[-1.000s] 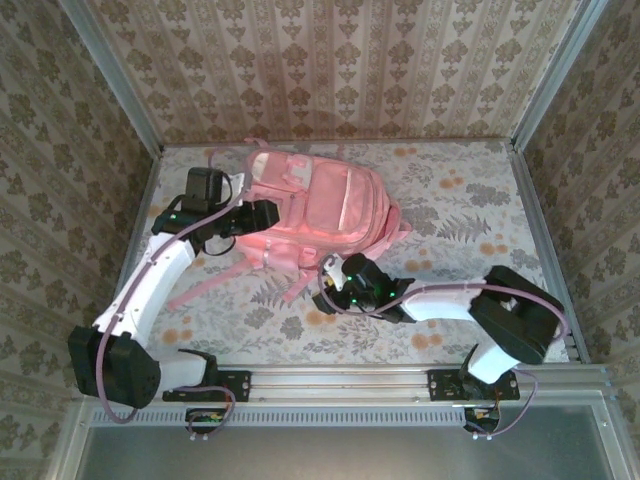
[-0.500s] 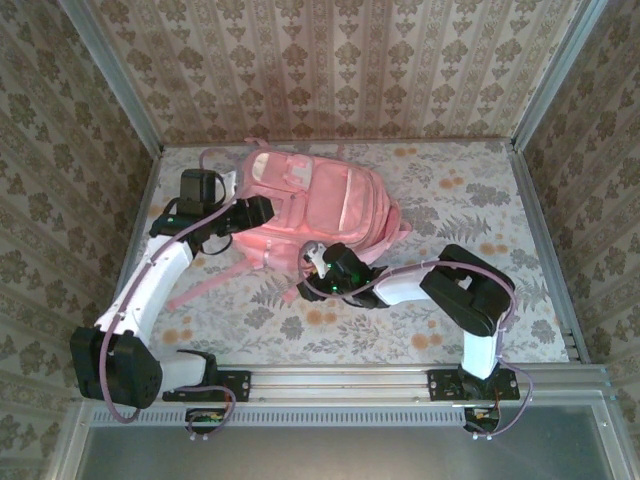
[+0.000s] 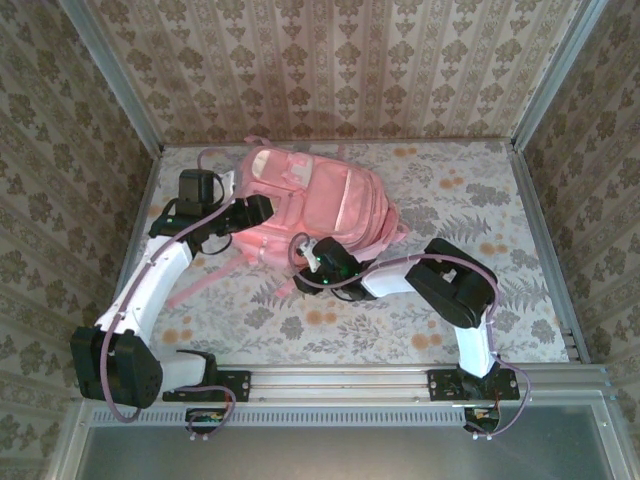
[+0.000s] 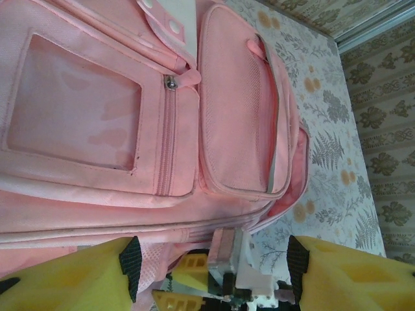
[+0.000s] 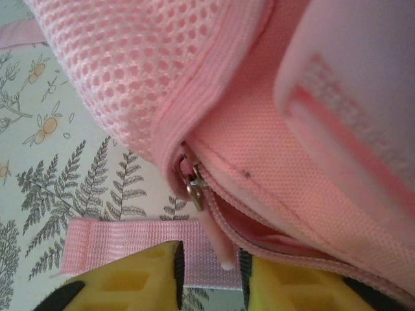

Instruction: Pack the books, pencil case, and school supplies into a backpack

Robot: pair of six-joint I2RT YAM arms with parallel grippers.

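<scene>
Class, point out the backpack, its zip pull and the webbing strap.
backpack (image 3: 330, 205): top external view, front pocket.
zip pull (image 5: 194, 187): right wrist view, metal ring.
webbing strap (image 5: 123, 236): right wrist view, flat middle.

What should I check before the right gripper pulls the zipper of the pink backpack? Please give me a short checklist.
1. Zipper pull tab lies between the right gripper's fingers: ok.
2. Jaws clamped firmly on the tab: cannot tell; a small gap shows beside it.
3. Strap lying under the fingers kept out of the grip: cannot tell.
4. Zipper slider visible to the right wrist camera, at the edge of the mesh: ok.
5. Left gripper bracing the pink backpack: not ok; its fingers stand wide apart in the air above the bag, not closed on it.
</scene>
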